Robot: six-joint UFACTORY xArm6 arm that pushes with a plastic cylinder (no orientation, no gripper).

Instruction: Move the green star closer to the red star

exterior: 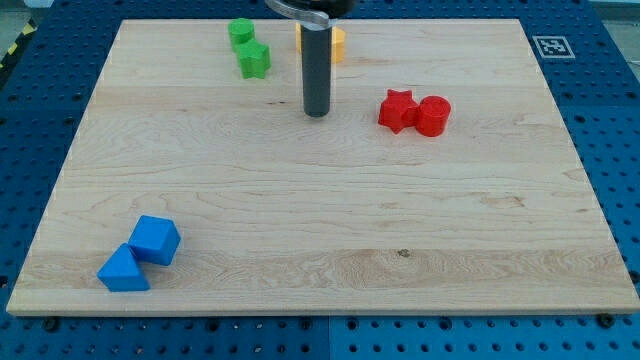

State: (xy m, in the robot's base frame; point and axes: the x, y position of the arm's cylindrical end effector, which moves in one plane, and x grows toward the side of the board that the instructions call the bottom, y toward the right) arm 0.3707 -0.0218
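Our tip (317, 113) rests on the counter (320, 230) near the view's top, in the bare stretch between the green pair and the red pair. We carry no gripper, only the dark rod, so nothing opens, closes or holds; the tip touches no block.

To the view's left and a little above the tip sits the green star (254, 60), apart from the tip. A second green block (241, 32), roundish, touches it on its upper left. Behind the rod, toward the view's top, a yellow or orange block (337, 42) shows only in part; we cannot make out its shape.

To the view's right of the tip, at about the same height, lies the red star (397, 110), touching a red cylinder (434, 116) on its right. Far off at the view's bottom left, a blue cube (155, 240) and a blue wedge-like block (123, 270) touch and play no part.

We judge that the push has not begun: this is the approach step. The tip stands on the wrong side of the green star, between it and its goal. Next we should circle round to its upper left, preferably between the two green blocks, then push down and to the view's right toward the red star, stopping short of it.
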